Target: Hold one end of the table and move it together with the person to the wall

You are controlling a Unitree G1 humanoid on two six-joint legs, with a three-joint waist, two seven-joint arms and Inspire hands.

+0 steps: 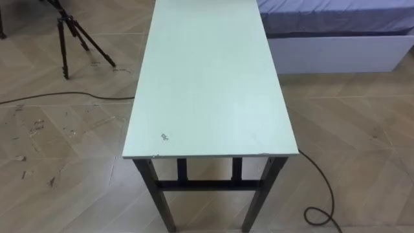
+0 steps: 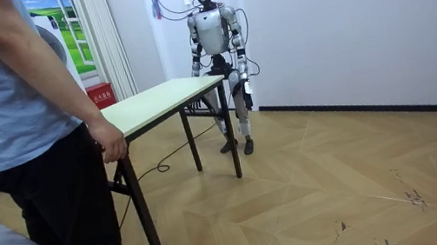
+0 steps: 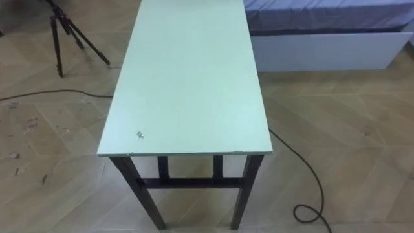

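A long table with a pale green top (image 1: 207, 84) and black legs stands lengthwise right in front of me, its near end low in my view. The room view has me standing upright at the far end of the table (image 2: 154, 102), arms down. My left hand (image 2: 245, 89) hangs beside my hip, and my right hand (image 2: 212, 72) is low by the table's end. Both are too small to read. At the opposite end stands a person in a blue shirt, one hand (image 2: 109, 144) on the table's corner.
A black tripod (image 1: 71, 32) stands on the floor left of the table. A low bed (image 1: 336, 32) with a white frame lies to the right. Dark cables (image 1: 320, 188) run over the wooden floor on both sides. In the room view a white wall (image 2: 344, 23) is behind me.
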